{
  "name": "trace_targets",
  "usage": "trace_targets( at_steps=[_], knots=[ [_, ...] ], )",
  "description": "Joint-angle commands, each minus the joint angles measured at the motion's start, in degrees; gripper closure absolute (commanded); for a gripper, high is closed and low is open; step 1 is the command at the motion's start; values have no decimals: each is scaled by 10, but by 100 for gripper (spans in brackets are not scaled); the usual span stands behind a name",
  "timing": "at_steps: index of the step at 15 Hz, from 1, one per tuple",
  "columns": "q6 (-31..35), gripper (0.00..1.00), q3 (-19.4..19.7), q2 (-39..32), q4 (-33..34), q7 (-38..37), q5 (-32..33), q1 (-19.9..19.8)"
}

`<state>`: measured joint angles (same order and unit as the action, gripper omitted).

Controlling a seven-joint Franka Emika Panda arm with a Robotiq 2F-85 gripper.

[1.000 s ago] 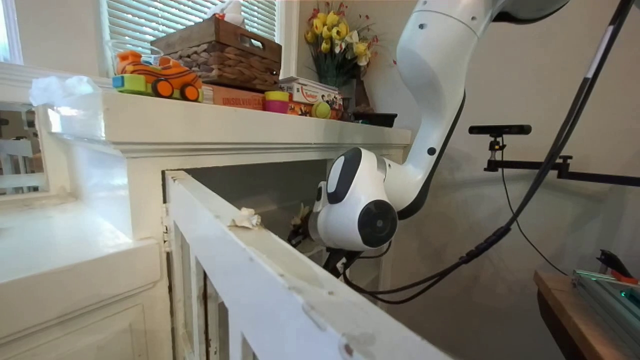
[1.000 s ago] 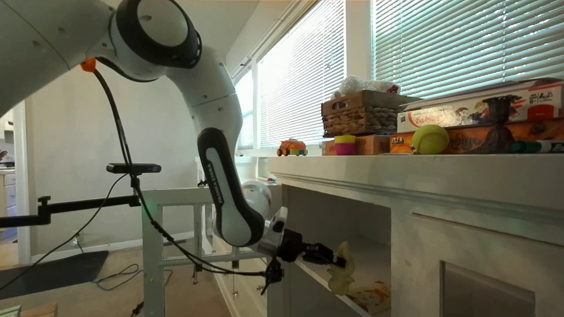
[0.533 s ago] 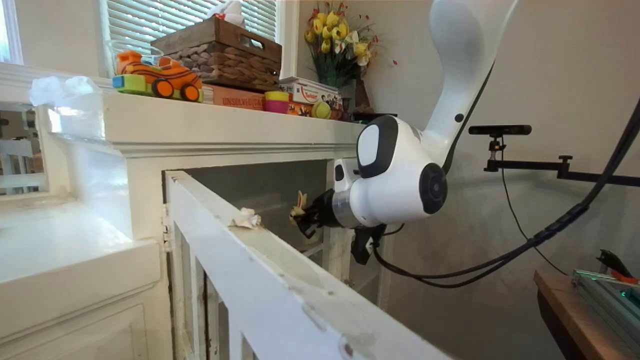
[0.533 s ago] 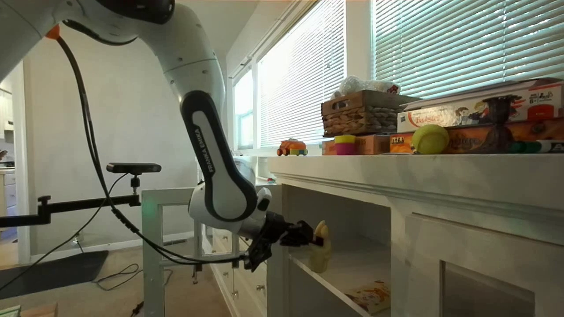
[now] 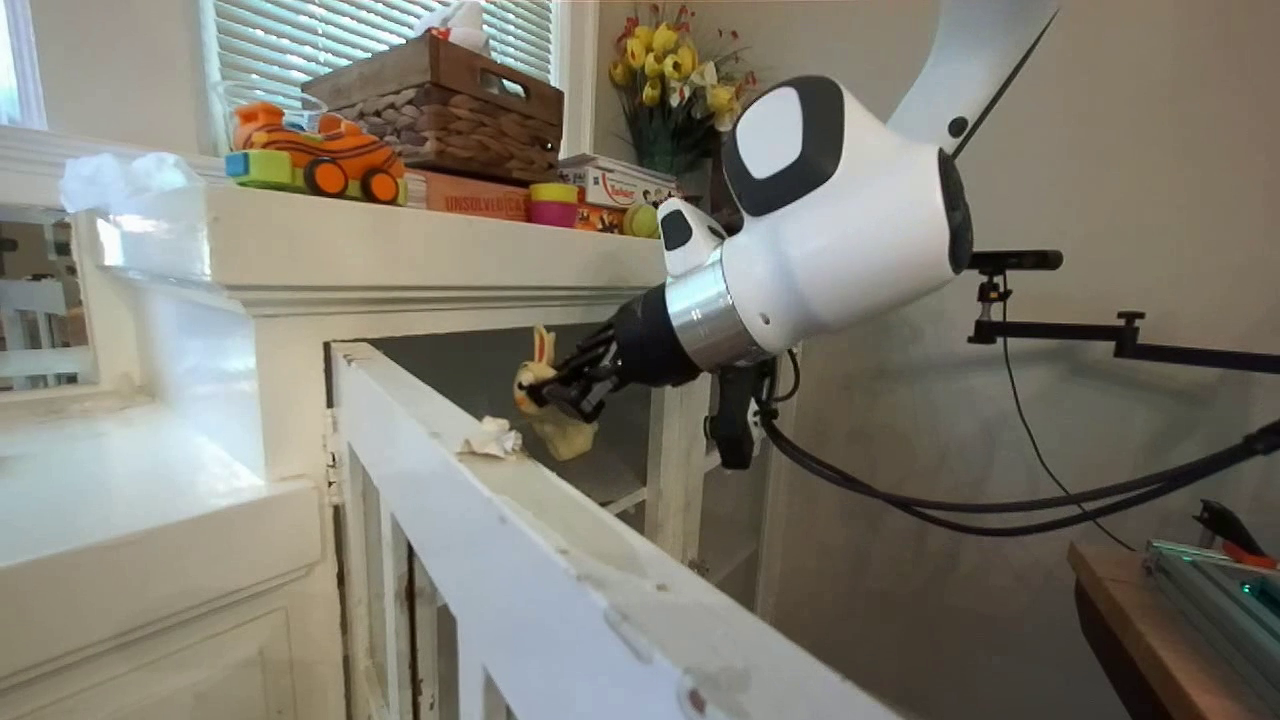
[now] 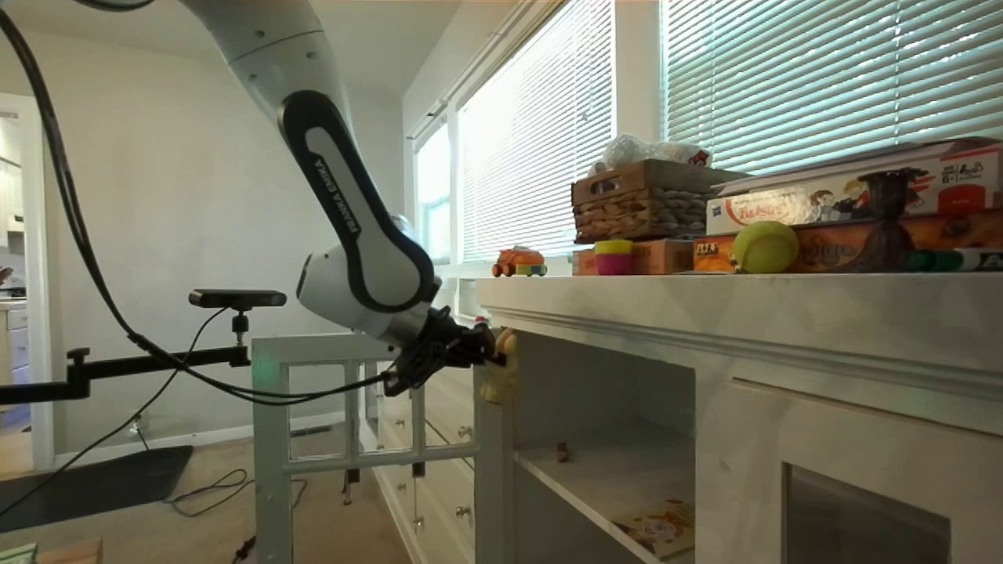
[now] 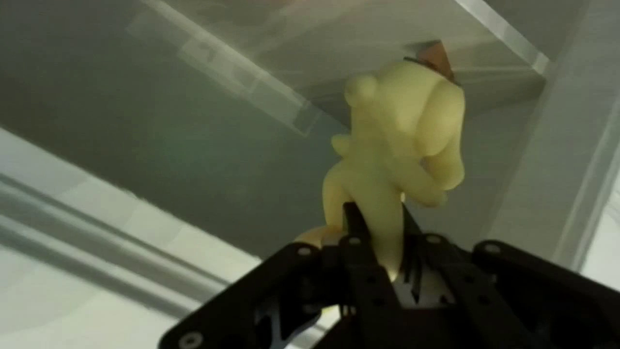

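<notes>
My gripper [image 5: 562, 393] is shut on a pale yellow toy rabbit [image 5: 562, 432] with upright ears. In an exterior view, the gripper [image 6: 495, 352] holds the rabbit [image 6: 499, 381] at the left edge of the cabinet opening, above the shelf [image 6: 603, 478]. In the wrist view, the gripper's fingers [image 7: 378, 218] pinch one slim part of the rabbit [image 7: 382, 160], and its rounded body points away from them. The rabbit is off the shelf. A small brown piece [image 6: 562, 452] stands on the shelf; a reddish-brown piece [image 7: 436, 55] shows behind the rabbit in the wrist view.
The open white cabinet door [image 5: 620, 560] sticks out beside the gripper, with a crumpled scrap [image 5: 492, 437] on its top edge. A colourful flat item [image 6: 662, 526] lies on the shelf. The cabinet top [image 6: 705, 301] bears a basket [image 6: 646, 204], tennis ball [image 6: 765, 247] and orange toy car [image 5: 320, 155].
My gripper has risen and drawn back from the shelf with the rabbit, moving toward the open door's side. The small brown piece on the shelf has come into view. The grip stays shut.
</notes>
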<state>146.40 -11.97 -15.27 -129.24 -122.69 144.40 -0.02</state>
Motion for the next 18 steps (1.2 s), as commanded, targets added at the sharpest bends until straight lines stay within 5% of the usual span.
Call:
trace_targets(
  at_steps=[1, 18],
  knots=[
    [48, 96, -11, 58, -14, 5, -2, 9],
    [138, 96, -42, 169, -16, 3, 0, -39]
  ],
)
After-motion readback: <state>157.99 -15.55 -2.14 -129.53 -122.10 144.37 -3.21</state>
